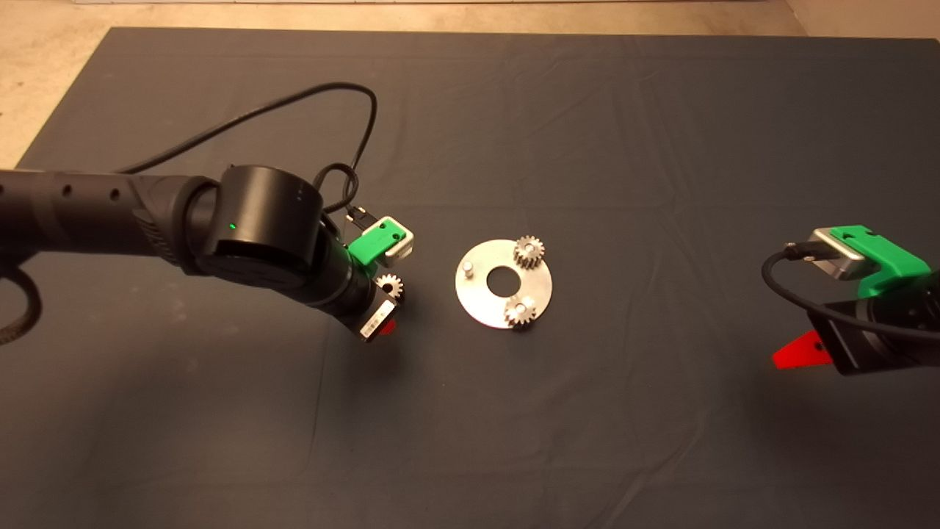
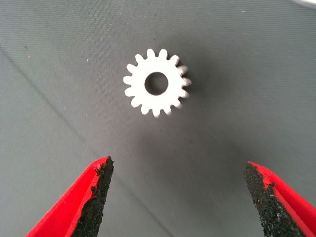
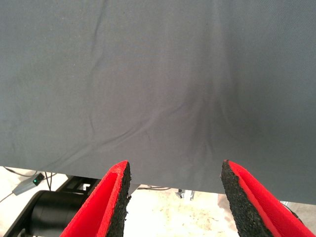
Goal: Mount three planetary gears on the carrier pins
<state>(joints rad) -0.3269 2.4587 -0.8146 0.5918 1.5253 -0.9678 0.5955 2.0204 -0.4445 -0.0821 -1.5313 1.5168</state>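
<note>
I see pale silver-grey teeth on the loose gear [image 2: 157, 82] ahead of my left gripper's [image 2: 177, 197] red, black-padded fingers [image 2: 96, 190]. The mat [image 1: 587, 132] is plain dark grey; the disc [image 1: 485, 301] shines silver.

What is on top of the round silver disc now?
On the disc two gears sit on pins; the third pin stands bare. The last gear lies flat on the mat, below the open left gripper.
</note>
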